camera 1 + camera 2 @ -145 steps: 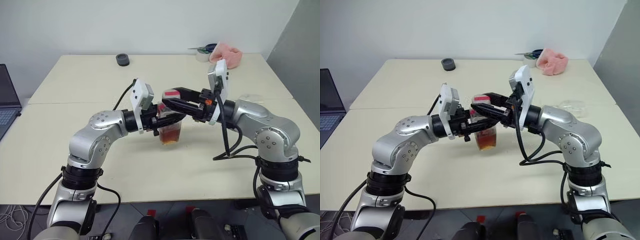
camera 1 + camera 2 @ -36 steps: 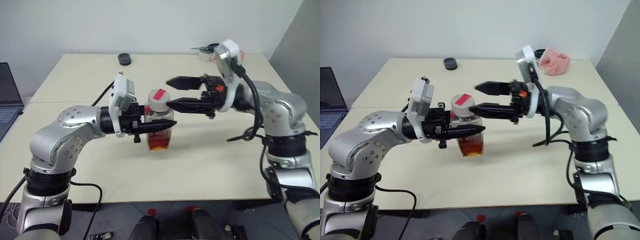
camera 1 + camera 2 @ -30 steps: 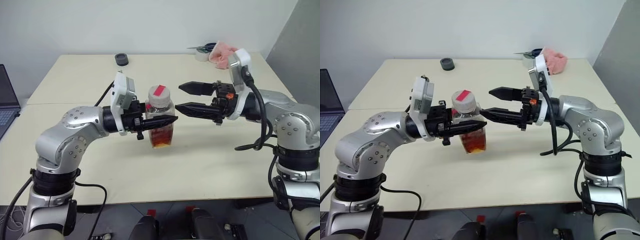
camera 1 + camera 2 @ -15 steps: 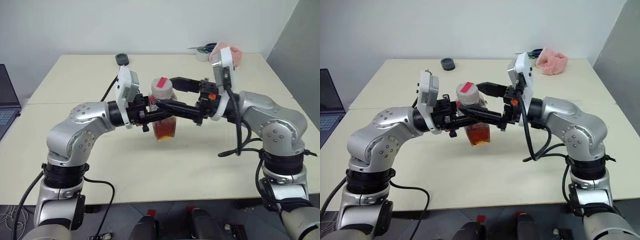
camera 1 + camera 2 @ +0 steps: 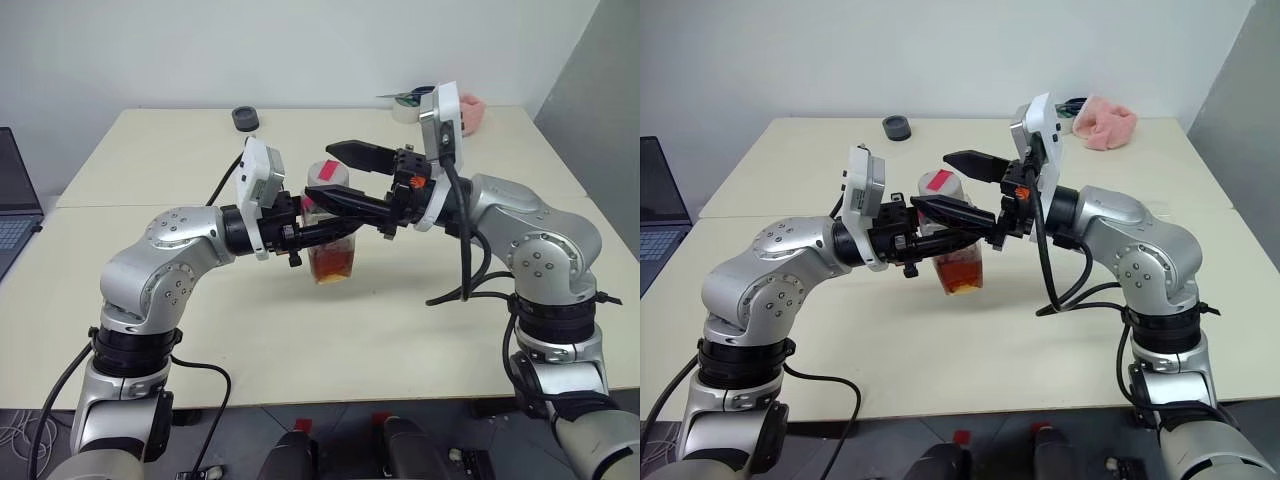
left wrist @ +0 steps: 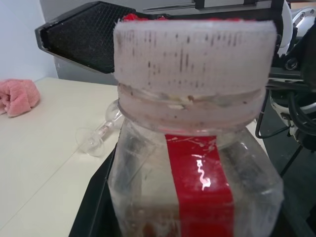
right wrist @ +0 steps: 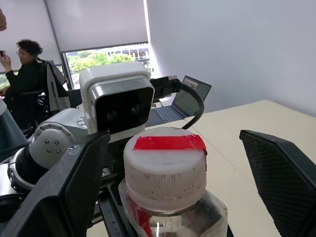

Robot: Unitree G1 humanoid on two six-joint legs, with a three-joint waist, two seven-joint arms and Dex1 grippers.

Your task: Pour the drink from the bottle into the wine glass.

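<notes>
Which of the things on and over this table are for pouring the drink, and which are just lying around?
For the job: bottle, the amber drink inside it, wine glass on the table.
Lying about: pink cloth, small black round object, laptop.

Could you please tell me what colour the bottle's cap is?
The cap is white with a red strip across its top, clearest in the right wrist view.

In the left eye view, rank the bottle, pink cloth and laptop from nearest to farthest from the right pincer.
1. Bottle: its cap sits between the open fingers of the right pincer.
2. Pink cloth: far right corner of the table.
3. Laptop: at the left edge of the view.
</notes>
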